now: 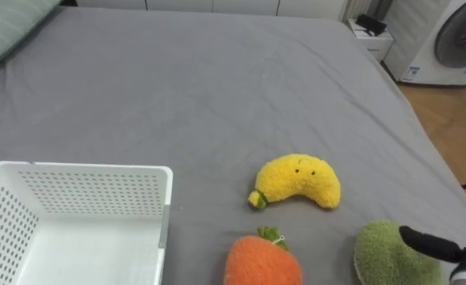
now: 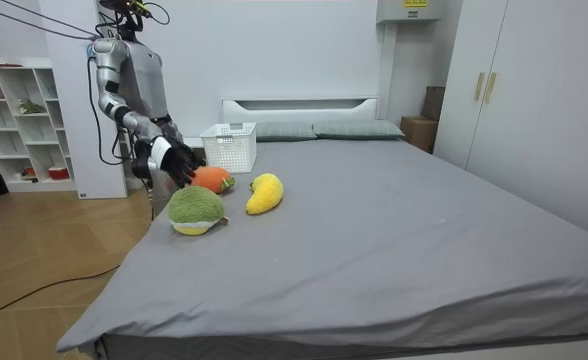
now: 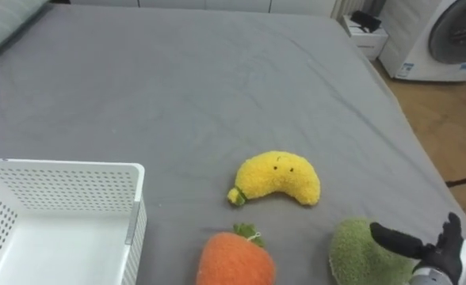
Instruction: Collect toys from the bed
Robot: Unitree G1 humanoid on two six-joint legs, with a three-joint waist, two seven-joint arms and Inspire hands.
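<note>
Three plush toys lie on the grey bed (image 1: 217,87): a yellow banana (image 1: 300,180) in the middle, an orange carrot (image 1: 261,261) with a green top at the near edge, and a round green one (image 1: 387,255) at the lower right. My right hand (image 1: 443,247) reaches in from the lower right, open, with its fingers straight and touching or just above the green plush's right side. A white perforated basket (image 1: 82,168) stands empty on the bed at the lower left. In the room view I stand at the bedside with the right hand (image 2: 176,160) out over the toys.
The bed's right edge drops to a wooden floor (image 1: 455,127). A washing machine (image 1: 455,36) and a small white stand (image 1: 372,36) are beyond the far right corner. A striped pillow (image 1: 7,28) lies at the upper left. Wardrobes (image 2: 534,110) line the room view's right.
</note>
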